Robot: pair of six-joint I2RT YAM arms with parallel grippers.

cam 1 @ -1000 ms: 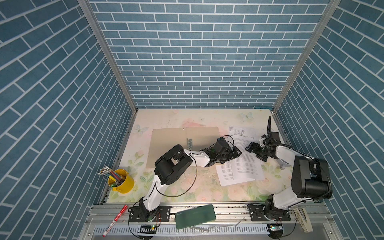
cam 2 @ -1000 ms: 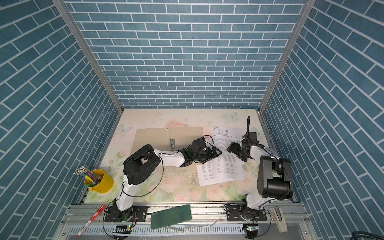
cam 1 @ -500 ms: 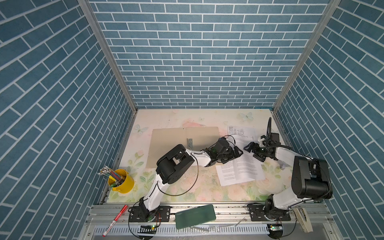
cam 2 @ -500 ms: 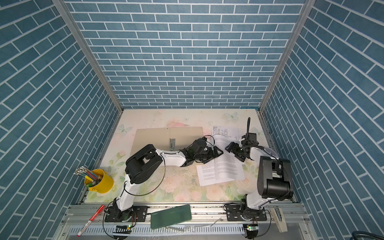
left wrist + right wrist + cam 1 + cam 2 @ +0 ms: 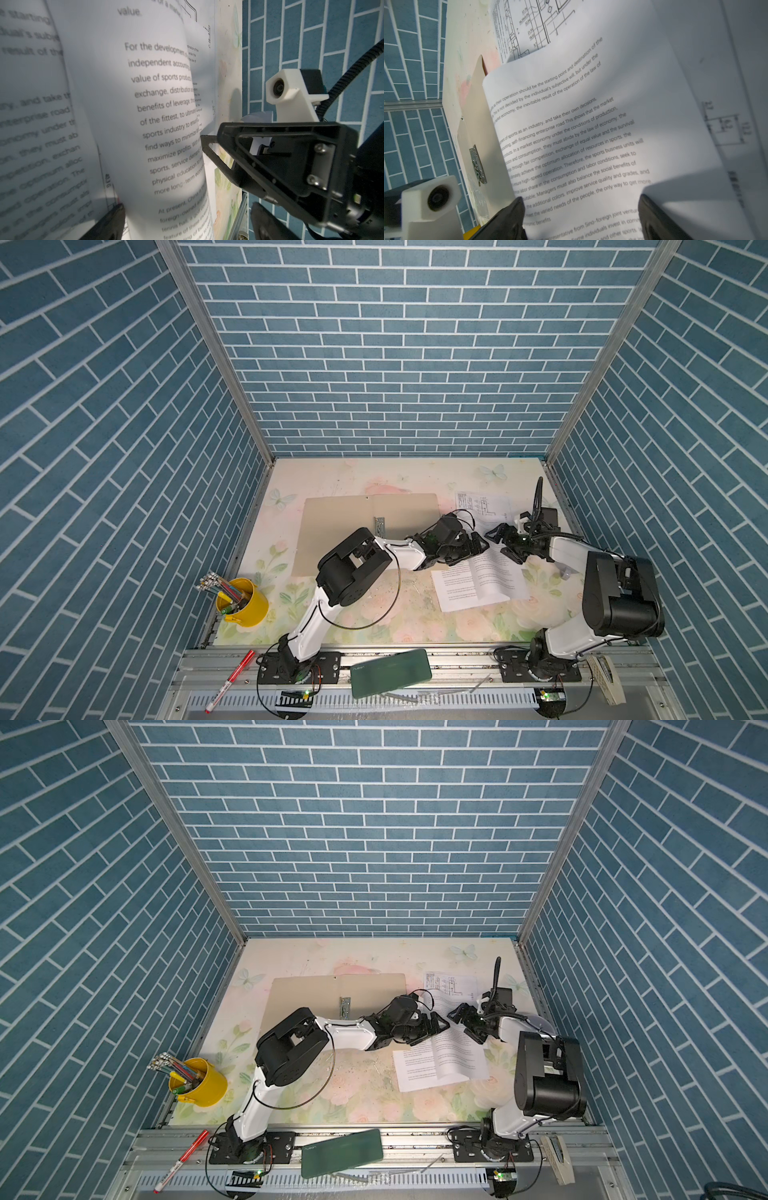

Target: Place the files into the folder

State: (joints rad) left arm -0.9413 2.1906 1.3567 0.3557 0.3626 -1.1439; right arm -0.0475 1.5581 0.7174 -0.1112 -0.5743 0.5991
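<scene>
We see the files [image 5: 487, 587] lying on the table [image 5: 374, 616] beside the opened tan folder [image 5: 340, 531]. The left tool [image 5: 478, 549] and right tool [image 5: 501, 546], both spread wide, hide the bowed top sheet [image 5: 591, 124]'s edges.

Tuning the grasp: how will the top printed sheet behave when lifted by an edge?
Probably floppy: the top printed sheet bows up mid-page. Likely light and prone to sliding: the diagram sheet and lower text sheet peek out beneath it, fanned.
</scene>
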